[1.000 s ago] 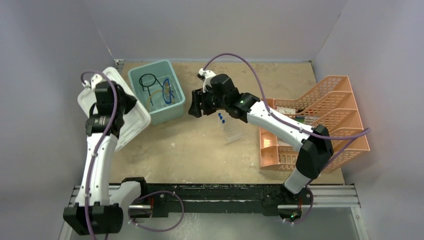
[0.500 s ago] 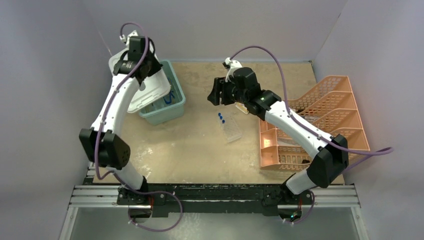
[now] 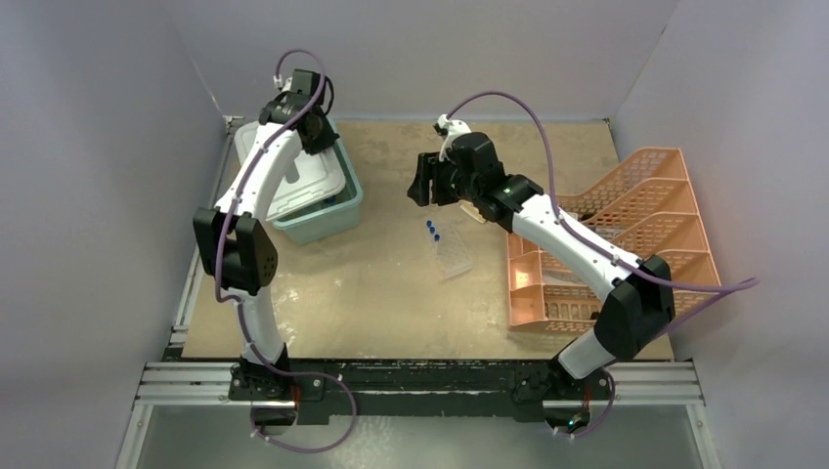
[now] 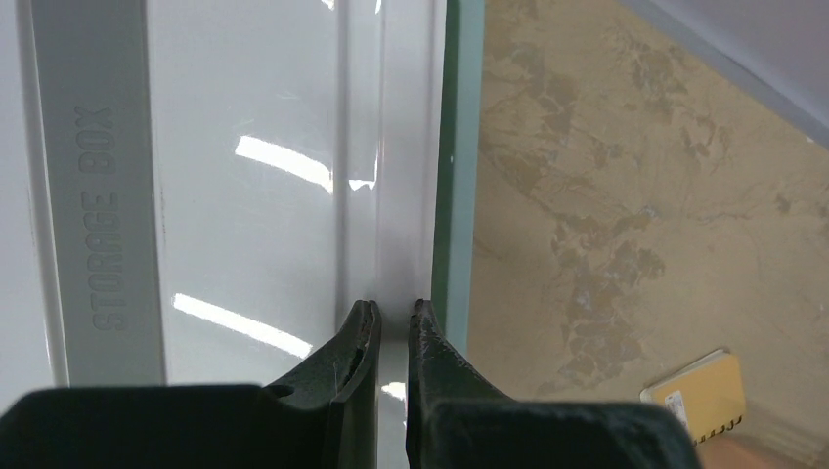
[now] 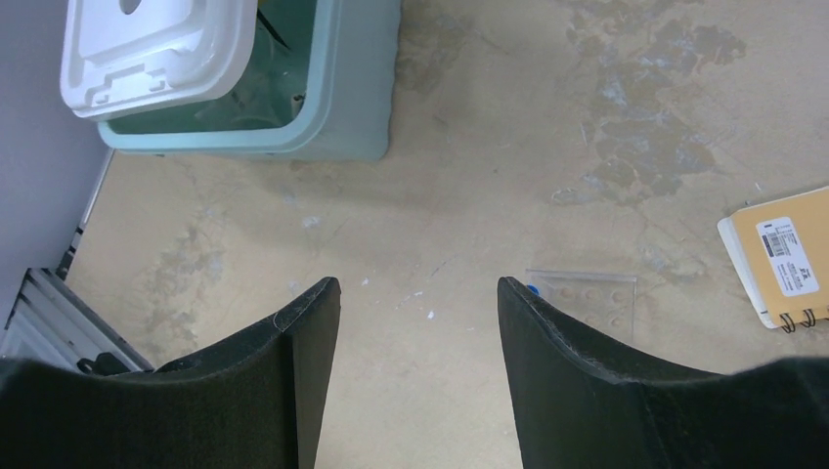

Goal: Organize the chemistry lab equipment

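My left gripper (image 3: 318, 132) is at the far left and is shut on the edge of the white lid (image 3: 303, 181). The lid lies askew over the teal tub (image 3: 337, 210) and hides most of what is inside. In the left wrist view the fingers (image 4: 364, 327) pinch the lid's rim (image 4: 391, 195) beside the tub's wall (image 4: 458, 147). A clear rack (image 3: 452, 251) with blue-capped tubes (image 3: 431, 230) lies mid-table. My right gripper (image 3: 422, 181) hovers open behind it with nothing between its jaws. The right wrist view shows the rack (image 5: 587, 298) past its right finger.
An orange tiered mesh tray (image 3: 626, 244) stands at the right. A yellow spiral notebook (image 5: 777, 259) lies on the table between the rack and the tray. Purple walls close the back and sides. The tub (image 5: 342, 117) sits against the back-left corner.
My left arm has swung the white lid from the air left of the tub over and down onto the tub. My right arm moved a little to the right and toward the back, and is still moving.
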